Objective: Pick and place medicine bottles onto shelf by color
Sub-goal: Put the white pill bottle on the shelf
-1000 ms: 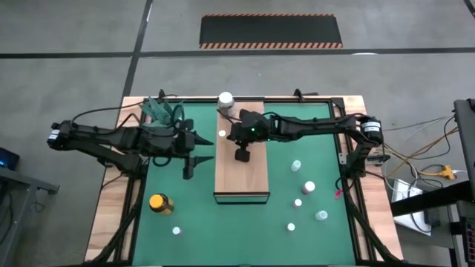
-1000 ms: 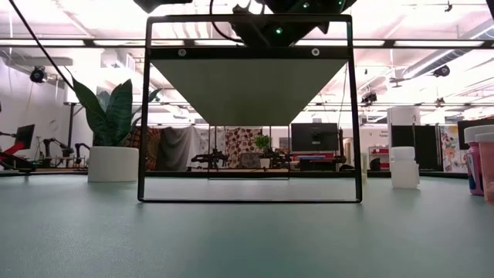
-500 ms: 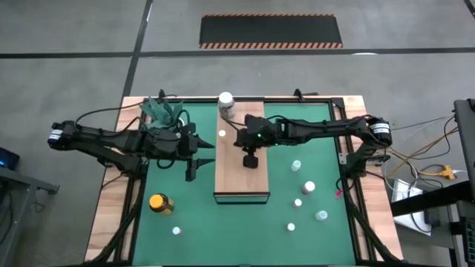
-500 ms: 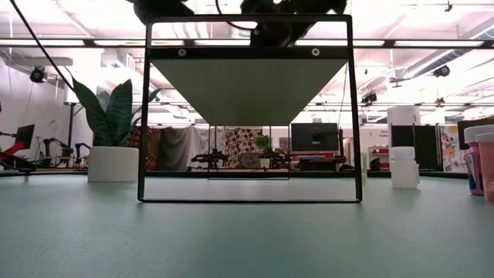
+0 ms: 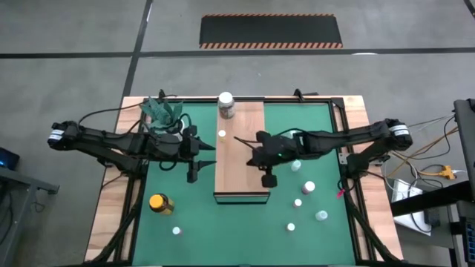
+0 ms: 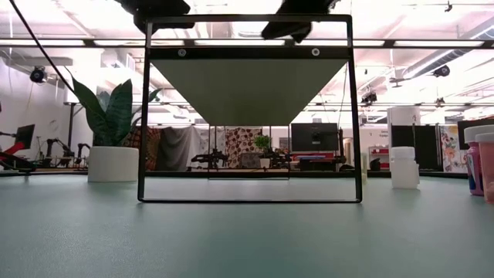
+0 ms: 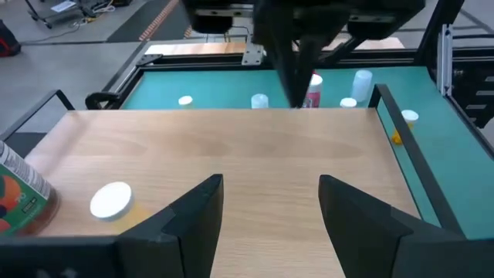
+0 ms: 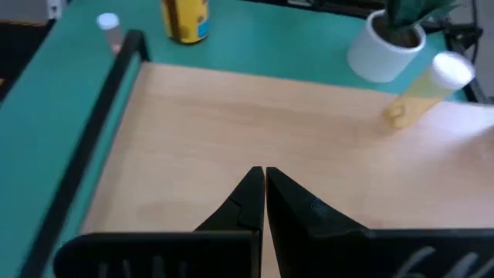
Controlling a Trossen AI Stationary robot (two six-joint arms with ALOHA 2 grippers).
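Bottles sit in two spots: one tiny white-capped bottle [image 5: 222,133] and a white-lidded jar [image 5: 226,104] rest on the shelf [image 5: 241,174], while more small bottles [image 5: 309,188] wait on the green mat [image 5: 319,133]. Over the shelf's right edge, the right gripper [image 5: 269,178] is pinched tight on nothing. At its left edge, the left gripper [image 5: 191,170] is spread apart and empty.

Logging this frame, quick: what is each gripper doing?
Left gripper: open, empty, at the shelf's left edge.
Right gripper: shut, empty, above the shelf.
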